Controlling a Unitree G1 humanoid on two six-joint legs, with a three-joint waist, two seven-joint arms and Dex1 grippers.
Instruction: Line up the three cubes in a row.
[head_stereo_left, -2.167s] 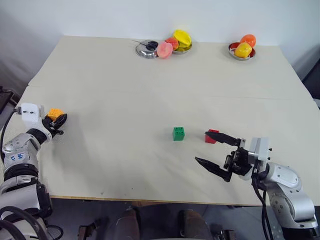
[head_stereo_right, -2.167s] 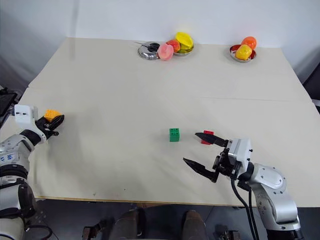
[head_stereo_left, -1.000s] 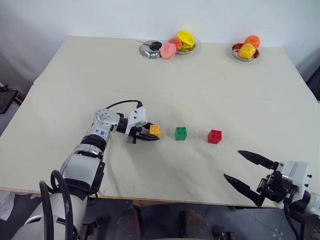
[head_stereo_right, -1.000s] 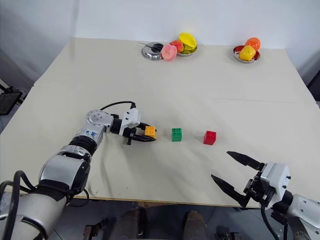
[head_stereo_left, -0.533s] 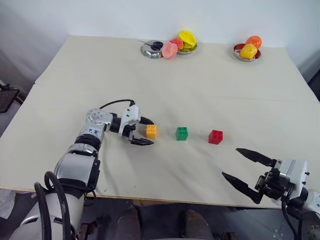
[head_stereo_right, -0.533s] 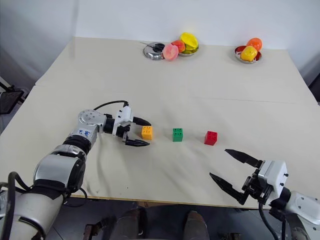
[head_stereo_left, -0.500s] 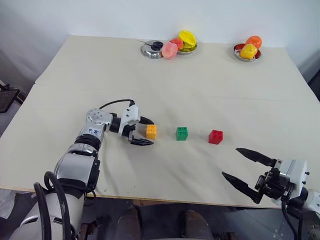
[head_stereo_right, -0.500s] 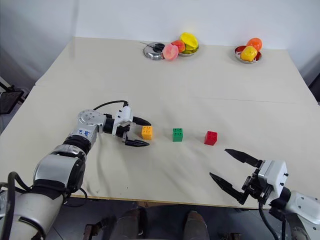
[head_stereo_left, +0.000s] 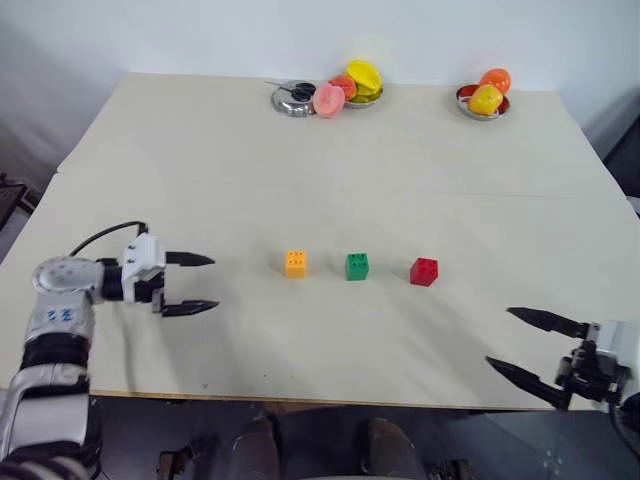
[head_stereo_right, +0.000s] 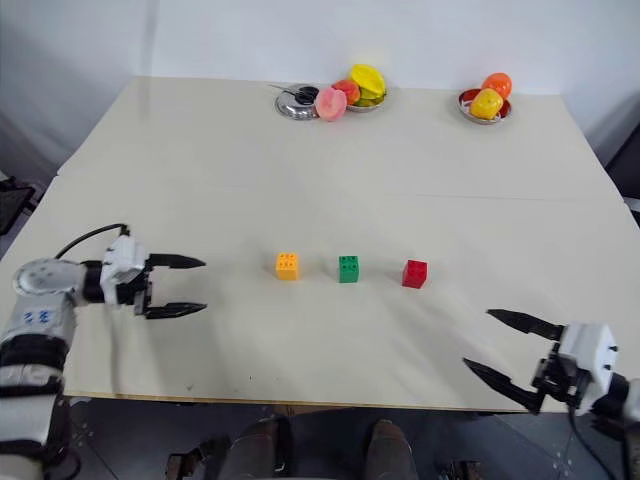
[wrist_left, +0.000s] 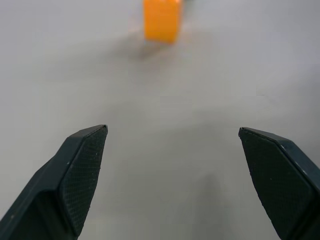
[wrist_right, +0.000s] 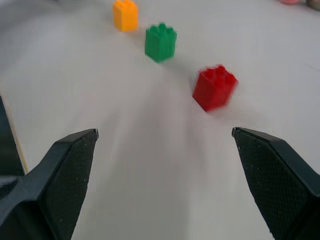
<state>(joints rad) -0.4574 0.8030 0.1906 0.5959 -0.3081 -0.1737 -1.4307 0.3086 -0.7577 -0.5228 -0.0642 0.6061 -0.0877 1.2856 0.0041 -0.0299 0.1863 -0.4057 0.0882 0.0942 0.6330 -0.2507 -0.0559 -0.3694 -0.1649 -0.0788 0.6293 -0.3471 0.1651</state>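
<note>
Three cubes stand in a straight row near the centre of the left eye frame, on the pale table (head_stereo_left: 200, 150): orange-yellow cube (head_stereo_left: 296, 263) on the left, green cube (head_stereo_left: 357, 266) in the middle, red cube (head_stereo_left: 424, 271) on the right. Each stands upright with studs up, apart from its neighbours at roughly even gaps. The left gripper (head_stereo_left: 190, 284) sits at the left of the frame, well apart from the orange-yellow cube, fingers spread wide, holding nothing. The right gripper (head_stereo_left: 528, 344) sits at the lower right, near the table's front edge, fingers likewise spread wide and empty. Metal bowls of toy fruit (head_stereo_left: 355, 85) stand along the top of the frame.
</note>
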